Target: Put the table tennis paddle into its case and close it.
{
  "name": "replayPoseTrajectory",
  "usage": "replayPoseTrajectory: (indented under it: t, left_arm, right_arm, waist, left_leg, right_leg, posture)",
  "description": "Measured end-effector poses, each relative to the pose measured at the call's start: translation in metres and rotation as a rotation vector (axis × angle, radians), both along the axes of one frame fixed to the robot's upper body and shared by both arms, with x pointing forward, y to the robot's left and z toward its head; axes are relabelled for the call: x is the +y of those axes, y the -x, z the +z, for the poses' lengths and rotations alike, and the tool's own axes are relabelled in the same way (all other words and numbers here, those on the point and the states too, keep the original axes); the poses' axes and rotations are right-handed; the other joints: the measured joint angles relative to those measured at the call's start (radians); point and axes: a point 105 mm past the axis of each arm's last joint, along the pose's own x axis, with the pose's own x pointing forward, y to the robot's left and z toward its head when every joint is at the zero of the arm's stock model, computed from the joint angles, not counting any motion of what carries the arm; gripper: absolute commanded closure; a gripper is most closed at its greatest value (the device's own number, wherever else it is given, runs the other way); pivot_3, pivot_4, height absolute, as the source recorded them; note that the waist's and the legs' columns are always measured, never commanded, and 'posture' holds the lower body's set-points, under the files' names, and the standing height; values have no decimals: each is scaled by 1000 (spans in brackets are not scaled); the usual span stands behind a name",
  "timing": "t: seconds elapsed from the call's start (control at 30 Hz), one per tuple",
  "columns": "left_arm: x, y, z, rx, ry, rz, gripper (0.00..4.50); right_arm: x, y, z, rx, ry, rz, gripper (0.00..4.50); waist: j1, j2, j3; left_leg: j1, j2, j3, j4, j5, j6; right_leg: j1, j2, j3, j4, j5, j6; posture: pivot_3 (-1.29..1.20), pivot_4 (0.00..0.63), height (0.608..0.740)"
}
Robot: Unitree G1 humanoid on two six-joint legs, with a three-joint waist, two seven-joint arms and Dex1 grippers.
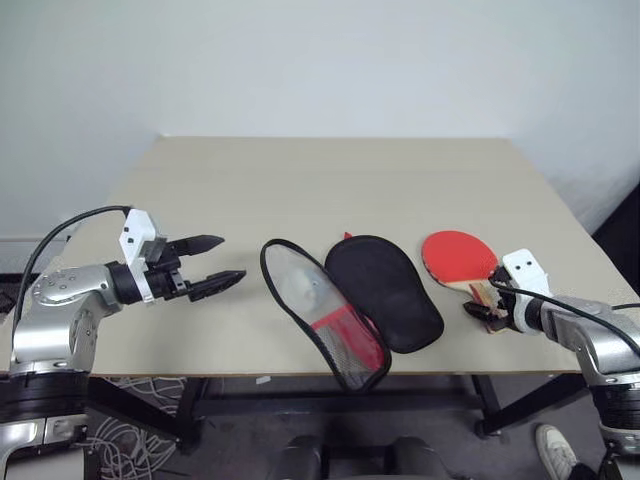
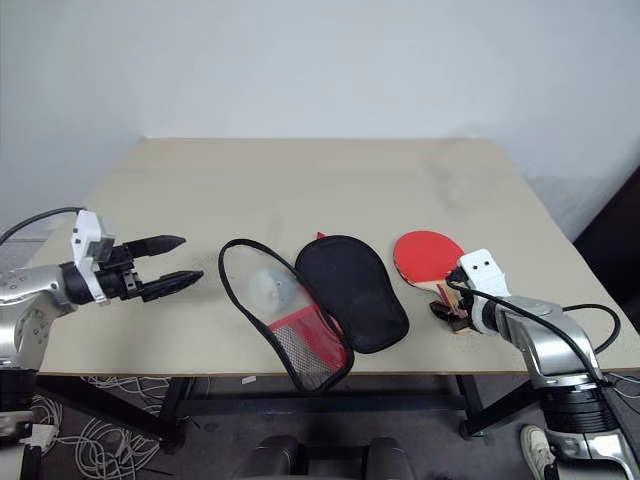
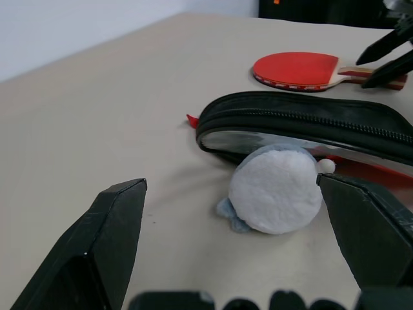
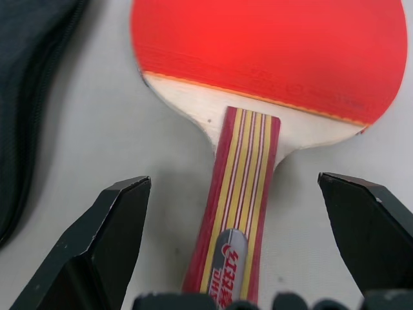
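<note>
We see the red rubber-faced wooden paddle (image 4: 258, 84) with its handle lying between our right gripper (image 4: 239, 245) fingers, spread wide, grasping nothing; the left gripper (image 1: 212, 265), also spread, is far

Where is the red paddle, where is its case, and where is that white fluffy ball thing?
table tennis paddle (image 4: 264, 51), right wrist view, on its red rubber face.
case (image 1: 385, 285), left eye view, on the black lining of the opened flap.
white wad (image 3: 276, 192), left wrist view, on its round front.
</note>
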Motion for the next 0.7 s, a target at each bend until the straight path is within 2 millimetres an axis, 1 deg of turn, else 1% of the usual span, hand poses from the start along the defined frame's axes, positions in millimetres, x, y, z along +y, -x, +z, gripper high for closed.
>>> replayPoseTrajectory:
  t: [0.1,0.2,0.23,0.33,0.37,0.6,0.63,0.7]
  left_arm:
    - [-1,-2,2,-13,1,-4,0]
    - [-1,-4,4,-22,5,-5,0]
    - [-2,-4,3,-21,8,-6,0]
    - [-2,-5,1,-19,9,-7,0]
    - [-2,-5,0,-18,8,-6,0]
    - [-2,-5,-1,-17,5,-4,0]
    - [-2,-5,-1,-16,4,-3,0]
    - [-2,-5,-1,-16,4,-3,0]
  right_arm:
    - [-1,-3,-4,-3,-25,-64,574]
    - [-2,-9,-5,-11,-50,-122,1585]
    - [-3,-11,-6,-11,-60,-142,2030]
    - [-2,-14,-7,-7,-95,-192,3047]
    - [-2,-14,-7,-4,-99,-197,3322]
    - [-3,-17,-3,-14,-96,-201,3320]
    - [-2,-19,0,-24,-104,-196,3320]
    - [6,-26,12,-65,-137,-171,3320]
  waist:
    - [0,0,0]
    - [0,-1,0]
    - [0,0,0]
    - [0,-1,-1]
    - [0,-1,-1]
    - [-1,0,0]
    - [-1,0,0]
    - [-4,0,0]
  left_leg:
    - [0,0,0,0,0,0]
    - [1,0,0,1,0,0]
    - [1,0,0,1,0,0]
    - [1,0,0,1,0,0]
    - [1,0,0,2,0,0]
    - [0,0,0,2,0,0]
    - [0,0,0,2,0,1]
    - [0,0,1,2,0,1]
  right_leg:
    - [1,0,0,0,0,0]
    - [1,0,0,0,0,0]
    - [1,0,0,0,0,0]
    - [1,0,0,0,1,-1]
    - [1,0,0,0,1,-1]
    - [1,0,0,1,1,-1]
    - [0,0,1,1,1,-1]
    - [0,1,2,2,1,-1]
  posture:
    - [0,0,734]
    - [0,0,734]
    - [0,0,734]
    - [0,0,734]
    - [0,0,734]
    - [0,0,734]
    - [0,0,734]
    - [0,0,734]
